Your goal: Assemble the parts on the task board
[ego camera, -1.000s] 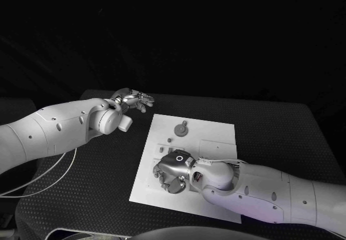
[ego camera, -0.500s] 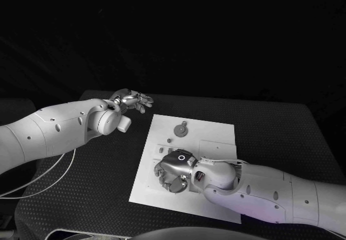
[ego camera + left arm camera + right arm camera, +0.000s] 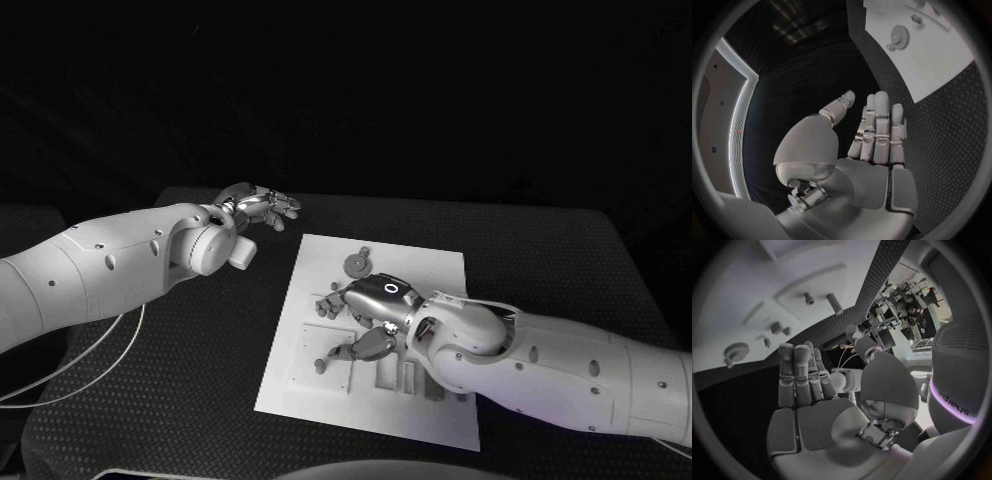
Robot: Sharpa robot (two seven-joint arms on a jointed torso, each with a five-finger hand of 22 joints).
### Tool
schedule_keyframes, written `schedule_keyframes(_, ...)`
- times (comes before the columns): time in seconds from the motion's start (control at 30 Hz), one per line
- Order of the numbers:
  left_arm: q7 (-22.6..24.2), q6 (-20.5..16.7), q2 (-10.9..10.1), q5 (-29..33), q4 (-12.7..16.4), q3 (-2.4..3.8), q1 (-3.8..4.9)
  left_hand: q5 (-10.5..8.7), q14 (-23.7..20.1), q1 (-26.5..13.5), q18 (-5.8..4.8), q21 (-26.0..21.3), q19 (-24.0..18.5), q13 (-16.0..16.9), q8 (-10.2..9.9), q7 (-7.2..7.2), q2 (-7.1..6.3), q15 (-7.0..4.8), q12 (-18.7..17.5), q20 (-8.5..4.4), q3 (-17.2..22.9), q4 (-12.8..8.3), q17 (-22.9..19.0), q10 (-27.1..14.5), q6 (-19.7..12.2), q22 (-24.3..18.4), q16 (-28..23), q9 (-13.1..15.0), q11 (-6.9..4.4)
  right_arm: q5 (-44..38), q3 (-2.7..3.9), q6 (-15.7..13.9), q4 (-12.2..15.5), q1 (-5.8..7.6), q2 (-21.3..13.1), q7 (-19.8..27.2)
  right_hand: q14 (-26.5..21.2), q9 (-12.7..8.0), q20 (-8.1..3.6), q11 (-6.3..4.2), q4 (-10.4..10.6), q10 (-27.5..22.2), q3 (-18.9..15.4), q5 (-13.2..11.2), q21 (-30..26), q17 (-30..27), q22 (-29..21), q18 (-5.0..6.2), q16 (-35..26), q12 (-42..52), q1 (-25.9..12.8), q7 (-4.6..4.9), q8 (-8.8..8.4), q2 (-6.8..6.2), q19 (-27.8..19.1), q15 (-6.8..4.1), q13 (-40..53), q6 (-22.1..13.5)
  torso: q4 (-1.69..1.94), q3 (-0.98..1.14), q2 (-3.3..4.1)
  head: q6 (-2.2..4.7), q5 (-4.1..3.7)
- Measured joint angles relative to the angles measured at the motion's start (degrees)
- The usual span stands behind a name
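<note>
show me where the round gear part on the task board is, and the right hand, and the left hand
round gear part (image 3: 356,264), head view, on its flat round face.
right hand (image 3: 368,315), head view, on the back of the hand above the task board (image 3: 433,268).
left hand (image 3: 873,135), left wrist view, on its straightened fingers.

Arms: smooth white rounded shells, small dark screw dots along them. Left arm (image 3: 101,265) has thin pale cables (image 3: 87,350) looped beneath it. Hands: silver metal, segmented fingers, grey palm plates. Right hand (image 3: 372,318) carries a black patch with a white ring at its back; left hand (image 3: 254,207) joins a round white wrist housing
</note>
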Motion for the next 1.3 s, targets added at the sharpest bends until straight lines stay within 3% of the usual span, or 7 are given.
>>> schedule_keyframes(0.23, -0.01, 0.19, 0.67, 0.00, -0.93, -0.69, -0.02, 0.00, -0.01, -0.23, -0.01, 0.00, 0.00, -0.01, 0.00, 0.00, -0.23, 0.02, 0.00, 0.00, -0.12, 0.12, 0.04, 0.00, 0.00, -0.05, 0.00, -0.05, 0.00, 9.83, 2.09, 0.27, 1.96, 3.42, -5.80, 2.21, 0.01, 0.67, -0.26, -1.92, 4.19, 3.09, -0.97, 0.92, 0.03, -0.07, 0.01, 0.00, 0.62, 3.05, -2.15, 0.79, 1.40, 0.38, 0.26, -1.08, 0.13, 1.31, -0.29, 0.15, -0.31, 0.46, -0.66)
schedule_keyframes(0.33, -0.01, 0.29, 0.74, 0.01, -1.26, -0.98, -0.19, 0.00, -0.02, -0.23, 0.00, 0.00, 0.00, -0.01, 0.00, -0.01, -0.23, 0.02, 0.24, 0.00, -0.28, 0.28, 0.06, 0.00, -0.01, -0.05, 0.00, -0.05, 0.00, 12.26, 2.10, 1.22, 1.33, 4.26, -8.01, 2.44, -2.29, 2.52, -0.43, -3.50, 5.38, 7.41, -2.03, 0.03, -0.91, -0.92, 0.01, 0.01, -0.50, 8.43, -2.38, -0.54, 4.04, 2.19, -2.13, -3.08, 2.98, 5.30, -0.51, 0.26, -0.53, 0.56, -1.10)
schedule_keyframes(0.43, -0.01, 0.33, 0.82, 0.01, -1.62, -0.98, -0.23, 0.00, -0.02, -0.23, 0.00, 0.00, 0.00, -0.01, 0.00, 0.08, -0.23, 0.03, 0.23, 0.00, -0.28, 0.28, 0.10, -0.13, -0.12, -0.05, 0.00, -0.06, -0.13, 15.91, 2.10, 3.25, 0.35, 4.97, -10.04, 2.22, -3.55, 5.63, 0.40, -5.21, 6.08, 4.55, -4.09, -0.71, -1.67, -1.93, -0.02, 1.04, -1.10, 22.33, -0.63, -1.42, 5.82, 3.94, -3.69, -4.03, 12.68, 6.21, -0.71, 0.31, -0.75, 0.59, -1.60)
schedule_keyframes(0.67, 0.00, 0.43, 1.02, 0.01, -2.06, -1.07, -0.30, 0.00, -0.04, -0.23, -0.01, 0.00, 0.00, -0.01, 0.00, 0.17, -0.23, 0.05, 0.23, 0.00, -0.28, 0.28, 0.10, -0.19, -0.21, -0.10, 0.00, -0.10, -0.20, 24.21, 2.04, 14.40, 0.20, 5.85, -14.74, -5.63, -1.19, 8.74, -1.19, -6.77, 7.24, -0.81, -7.73, -1.40, 3.16, 2.53, 0.05, 2.32, 8.04, 48.23, -0.53, -2.70, 5.27, 6.16, -0.30, -6.34, 30.14, 5.96, -0.98, 0.51, -1.12, 0.30, -2.50)
schedule_keyframes(0.97, 0.00, 0.65, 1.13, 0.02, -2.14, -1.16, -0.48, 0.00, -0.10, -0.45, 0.00, 0.00, 0.00, -0.02, 0.00, 0.16, -0.45, 0.11, 0.23, 0.00, -0.42, 0.42, 0.15, -0.19, -0.22, -0.10, 0.00, -0.10, -0.20, 35.04, 1.07, 25.82, 2.69, 5.87, -18.93, -16.60, 1.37, 8.42, -3.53, -8.09, 8.15, 1.39, -9.56, 0.74, 7.83, 6.65, -0.10, 1.80, 12.64, 61.03, -1.91, -3.73, 3.45, 8.60, 2.32, -7.59, 37.89, 6.81, -1.33, 0.70, -1.31, -0.13, -2.96)
schedule_keyframes(1.07, -0.01, 0.72, 1.26, 0.02, -2.09, -1.16, -0.48, 0.00, -0.11, -0.45, 0.00, 0.00, 0.00, -0.02, 0.00, 0.16, -0.45, 0.11, 0.23, 0.00, -0.42, 0.42, 0.15, -0.19, -0.22, -0.09, 0.00, -0.10, -0.20, 36.98, 0.24, 28.26, 3.70, 5.88, -19.91, -20.19, 3.05, 8.37, -4.54, -8.58, 8.10, 2.69, -11.85, 5.13, 8.82, 7.26, -0.10, 1.29, 13.06, 62.57, -4.09, -4.18, 3.29, 10.60, 3.52, -7.90, 38.78, 7.29, -1.33, 0.69, -1.31, -0.23, -3.15)
schedule_keyframes(1.3, -0.02, 0.87, 1.26, 0.02, -2.04, -1.19, -0.65, 0.00, -0.11, -0.45, 0.00, 0.00, 0.00, -0.02, 0.00, 0.15, -0.45, 0.12, 0.23, 0.00, -0.42, 0.42, 0.15, -0.18, -0.23, -0.09, 0.00, -0.10, -0.21, 39.28, -2.00, 31.31, 5.51, 5.85, -20.50, -26.17, 3.73, 8.37, -5.07, -8.88, 6.40, 3.01, -14.53, 7.51, 9.15, 8.55, -0.10, 1.20, 13.08, 62.67, -6.20, -4.41, 2.97, 11.96, 4.03, -8.36, 39.05, 8.34, -1.33, 0.58, -1.36, -0.60, -3.66)
